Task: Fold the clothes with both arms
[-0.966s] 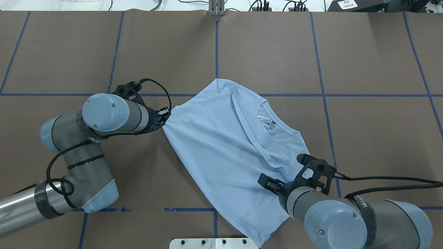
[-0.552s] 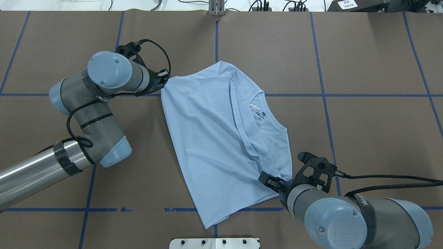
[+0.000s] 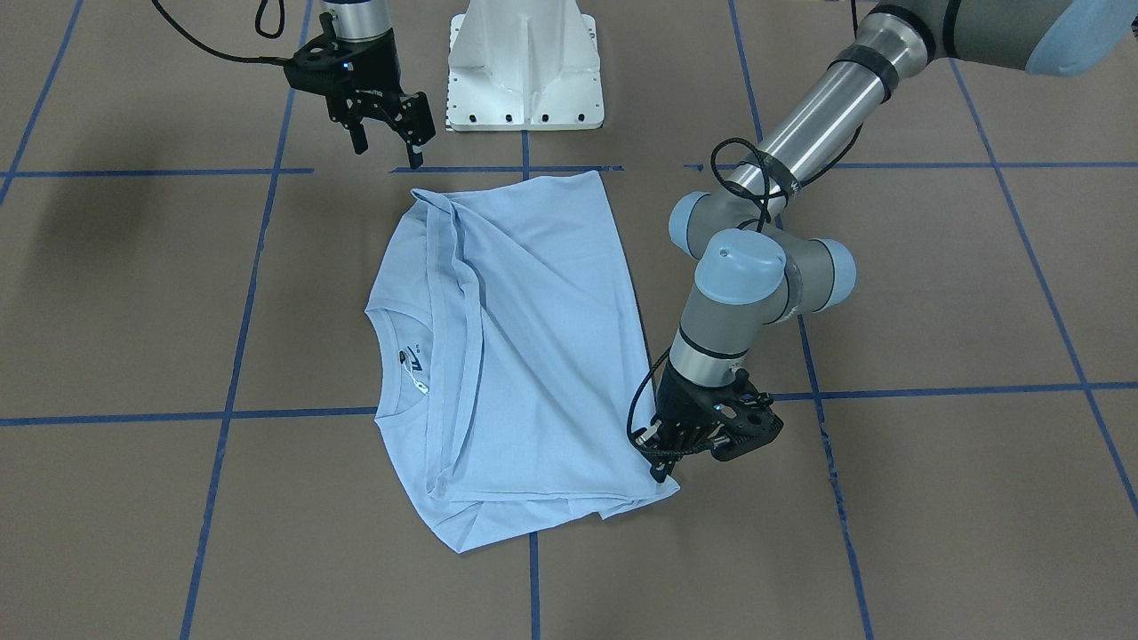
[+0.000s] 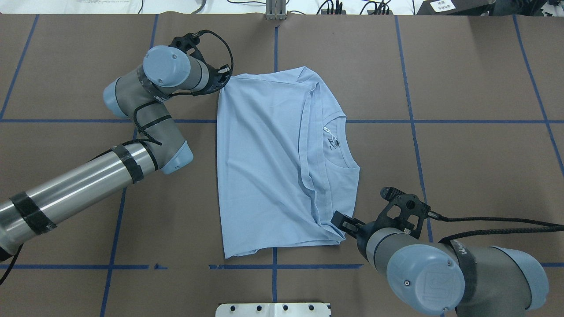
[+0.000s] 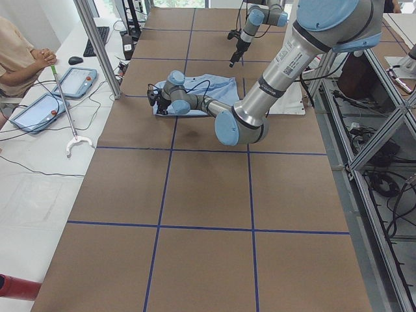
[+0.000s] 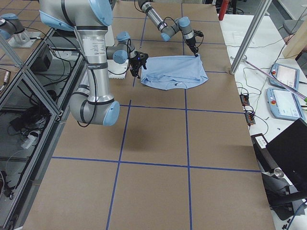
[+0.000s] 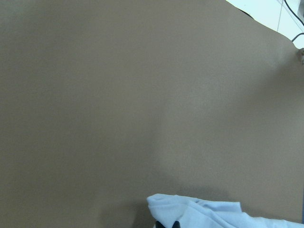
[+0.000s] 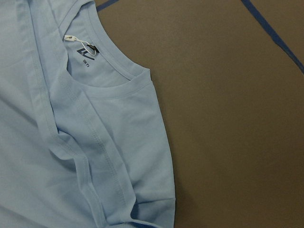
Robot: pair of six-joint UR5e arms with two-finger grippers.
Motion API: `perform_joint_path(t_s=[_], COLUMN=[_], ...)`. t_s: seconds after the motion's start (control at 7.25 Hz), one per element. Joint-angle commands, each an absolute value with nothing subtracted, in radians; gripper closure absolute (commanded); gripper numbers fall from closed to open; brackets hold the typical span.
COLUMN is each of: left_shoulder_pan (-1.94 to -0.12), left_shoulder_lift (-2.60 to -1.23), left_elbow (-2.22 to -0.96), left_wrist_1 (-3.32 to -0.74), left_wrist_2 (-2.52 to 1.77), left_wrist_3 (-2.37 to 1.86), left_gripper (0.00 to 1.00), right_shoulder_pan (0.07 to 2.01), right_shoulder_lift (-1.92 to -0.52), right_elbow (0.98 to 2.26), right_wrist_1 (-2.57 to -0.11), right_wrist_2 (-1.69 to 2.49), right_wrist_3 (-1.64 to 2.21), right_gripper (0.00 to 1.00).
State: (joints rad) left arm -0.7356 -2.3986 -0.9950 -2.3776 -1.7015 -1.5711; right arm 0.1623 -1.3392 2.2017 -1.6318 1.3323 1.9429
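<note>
The light blue T-shirt [image 4: 269, 154] lies folded crosswise on the brown table, collar and dark neck label [image 4: 332, 143] to the right. The chest print is hidden. My left gripper [image 4: 224, 82] is low at the shirt's far left corner and shut on it. In the left wrist view that corner [image 7: 199, 213] sits bunched by the fingertips. In the front view this gripper [image 3: 662, 453] touches the same corner. My right gripper [image 3: 388, 142] is open and empty, raised above the table near the shirt's near right corner [image 4: 337, 235]. The right wrist view shows the collar [image 8: 109, 85].
The white pedestal base [image 3: 524, 71] stands just beyond the shirt on the robot's side. Blue tape lines [image 4: 440, 121] grid the brown table. An operator [image 5: 19, 58] and tablets [image 5: 78, 81] are at the far-side bench.
My left arm swung the held corner away from the robot, turning the shirt until it lies square and drawing its near edge clear of the base. The right arm barely moved.
</note>
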Motion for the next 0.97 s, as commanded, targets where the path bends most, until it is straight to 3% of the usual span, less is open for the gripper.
perform_joint_path(t_s=[0.0, 0.28, 0.69, 0.83], left_shoulder_pan=[-0.738, -0.738, -0.765, -0.772], left_shoulder_lift=[-2.465, -2.485, -2.505, -2.505], left_elbow=[-0.87, -0.784, -0.761, -0.767], left_wrist_1=[-2.451, -2.532, -2.543, -2.542], left_wrist_2=[-1.701, -1.701, -1.7, -1.7], left_wrist_3=[-1.555, -1.506, -1.438, -1.418], left_gripper=[1.0, 1.0, 0.96, 0.28], right_shoulder_pan=[0.221, 0.285, 0.35, 0.374], right_shoulder_lift=[-1.246, -1.223, -1.19, -1.166], right_elbow=[2.102, 2.066, 2.051, 2.014], right_wrist_1=[-1.629, -1.621, -1.623, -1.621], right_wrist_2=[1.331, 1.335, 1.339, 1.341], right_wrist_3=[1.896, 1.818, 1.744, 1.732], right_gripper=[0.0, 0.0, 0.0, 0.0])
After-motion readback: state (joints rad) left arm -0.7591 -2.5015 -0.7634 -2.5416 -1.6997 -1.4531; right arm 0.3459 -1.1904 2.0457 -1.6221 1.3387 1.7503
